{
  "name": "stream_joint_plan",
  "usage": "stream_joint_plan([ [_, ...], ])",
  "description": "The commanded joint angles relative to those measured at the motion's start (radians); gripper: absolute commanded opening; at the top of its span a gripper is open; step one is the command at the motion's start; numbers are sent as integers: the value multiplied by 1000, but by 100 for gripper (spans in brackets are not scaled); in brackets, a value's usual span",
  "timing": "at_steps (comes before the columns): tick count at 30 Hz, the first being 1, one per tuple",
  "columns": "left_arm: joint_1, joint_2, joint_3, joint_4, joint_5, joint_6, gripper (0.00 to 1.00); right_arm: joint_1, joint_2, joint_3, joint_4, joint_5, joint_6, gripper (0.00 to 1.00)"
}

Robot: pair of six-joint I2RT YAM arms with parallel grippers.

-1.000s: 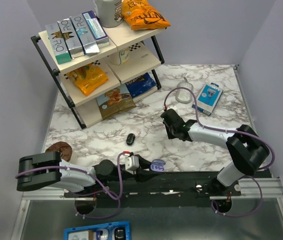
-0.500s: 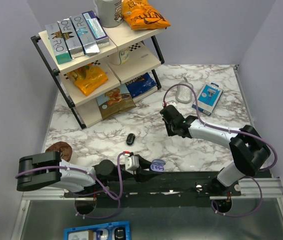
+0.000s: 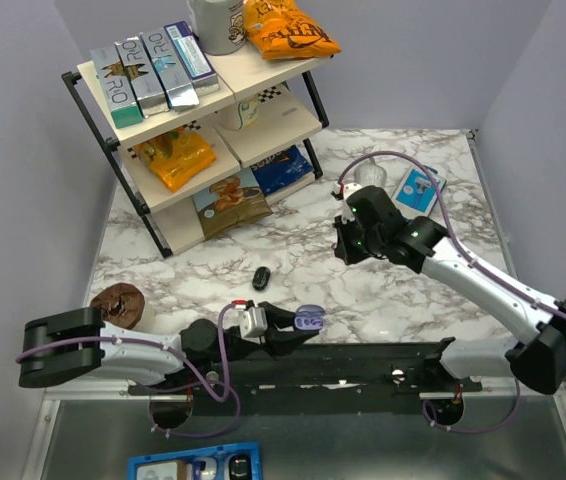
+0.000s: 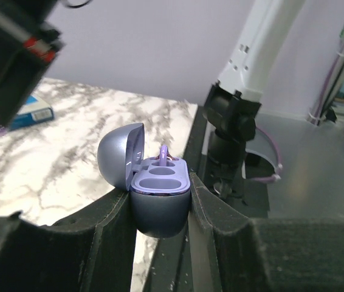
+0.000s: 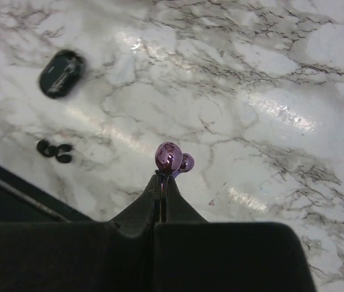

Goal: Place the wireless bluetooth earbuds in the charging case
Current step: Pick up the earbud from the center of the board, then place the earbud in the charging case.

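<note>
One glossy purple earbud (image 5: 168, 157) is pinched in my right gripper (image 5: 161, 181), jaws closed on it, above the marble beyond the one charging case (image 4: 158, 210), arm outstretched. My left gripper (image 4: 160, 198) clamps that open-lidded case, arm low.

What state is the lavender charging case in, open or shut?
Open: the rounded lavender charging case, held between the left gripper's fingers, has its lid flipped back, and one socket looks empty, the other holds an earbud.

"RO" on the top-shelf boxes (image 3: 153, 68)
</note>
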Motion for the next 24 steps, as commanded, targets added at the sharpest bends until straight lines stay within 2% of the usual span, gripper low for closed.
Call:
stream_joint_plan([
  [1, -3, -90, -91, -78, -114, 72, 0, 6, -98, 70, -205, -179, -55, 1],
  [6, 14, -194, -85, -189, -194, 87, 0, 5, -198, 124, -312, -252, -84, 1],
  [10, 33, -242, -79, -252, -206, 89, 0, 5, -265, 140, -334, -413, -119, 1],
  [14, 56, -247, -59, -289, -186, 84, 0, 5, -316, 138, -340, -484, -139, 1],
  [21, 132, -122, 9, -214, 13, 73, 0, 5, -364, 104, -290, -685, -141, 1],
  [24, 186, -61, 36, -149, 168, 50, 0, 5, -382, 80, -250, -774, -135, 1],
])
